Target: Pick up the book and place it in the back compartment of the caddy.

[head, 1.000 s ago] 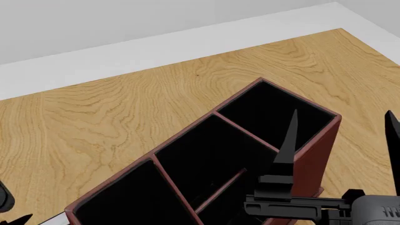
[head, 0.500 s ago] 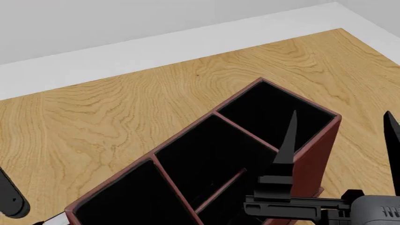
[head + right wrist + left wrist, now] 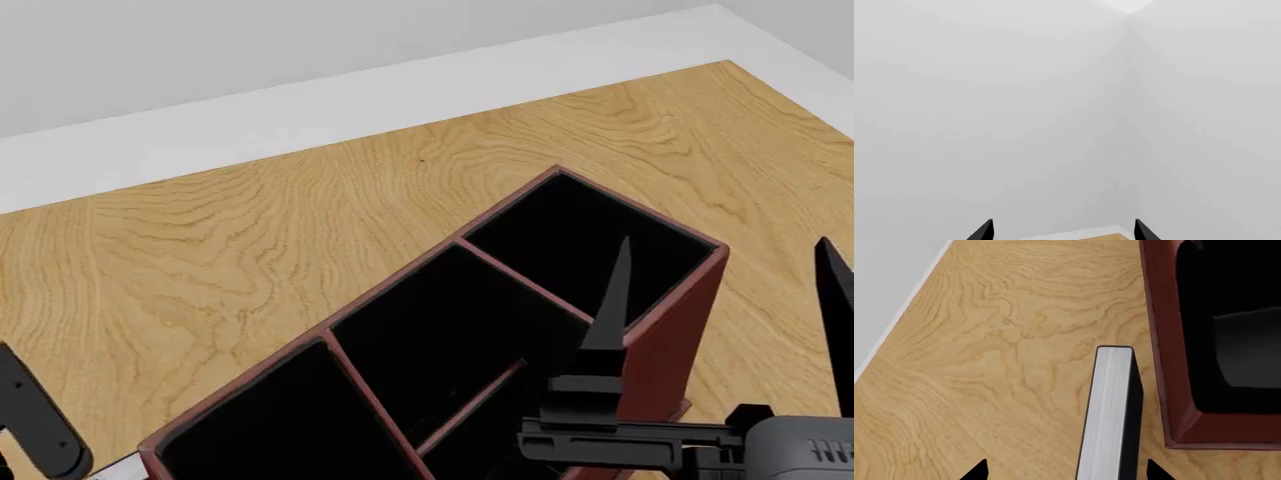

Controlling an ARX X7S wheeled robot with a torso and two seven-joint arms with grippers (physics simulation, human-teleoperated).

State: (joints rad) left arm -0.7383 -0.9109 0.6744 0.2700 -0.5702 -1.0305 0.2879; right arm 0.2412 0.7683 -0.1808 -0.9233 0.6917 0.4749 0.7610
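Observation:
The book [image 3: 1110, 410] lies on the wooden table with its white page edges facing the left wrist camera and a black cover on one side. It is close beside the dark red caddy [image 3: 1159, 340]. My left gripper [image 3: 1066, 472] is open, its two fingertips on either side of the book's near end, one tip close to the black cover. In the head view the caddy [image 3: 698, 306] lies diagonally, its black compartments empty. My right gripper [image 3: 725, 310] is open and empty, fingers pointing up beside the caddy's far end. The right wrist view shows my right gripper [image 3: 1063, 231] against white walls.
The wooden table [image 3: 267, 250] ends at a white floor strip and wall behind. A link of my left arm [image 3: 36, 420] shows at the head view's lower left corner. The table edge [image 3: 901, 315] runs well away from the book in the left wrist view.
My left arm link has risen further into the head view's lower left corner. My right gripper has sunk very slightly. The caddy has not moved.

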